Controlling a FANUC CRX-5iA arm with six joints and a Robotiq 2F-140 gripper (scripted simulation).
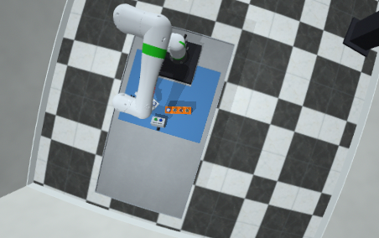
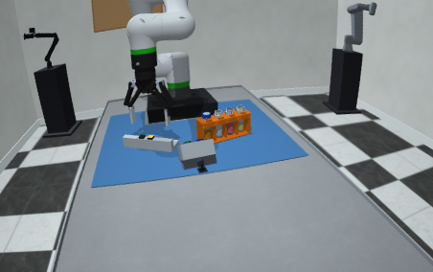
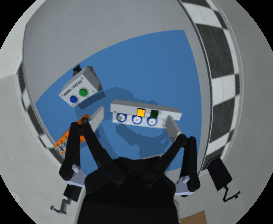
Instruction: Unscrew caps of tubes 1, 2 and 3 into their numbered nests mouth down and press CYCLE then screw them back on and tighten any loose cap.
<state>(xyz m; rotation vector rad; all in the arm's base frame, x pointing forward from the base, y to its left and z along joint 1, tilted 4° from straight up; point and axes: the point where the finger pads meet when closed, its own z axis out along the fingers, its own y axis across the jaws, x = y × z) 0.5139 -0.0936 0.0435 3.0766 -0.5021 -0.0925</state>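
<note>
- Orange decapping station stands on the blue mat, right of the small desk; one tube at its left end, seen from the exterior view, carries a blue cap, while the other three tubes show pale tops.
- Grey cap tray lies on the mat left of the station, an amber lamp lit on top with a dark one beside it; the wrist view shows three round caps in a row in its nests.
- Small desk sits just in front of the station and tray, with a blue key and a green key.
- Gripper hangs above the tray's far side, fingers spread wide and holding nothing.
- White arm with green bands rises from a black base at the mat's back edge.
</note>
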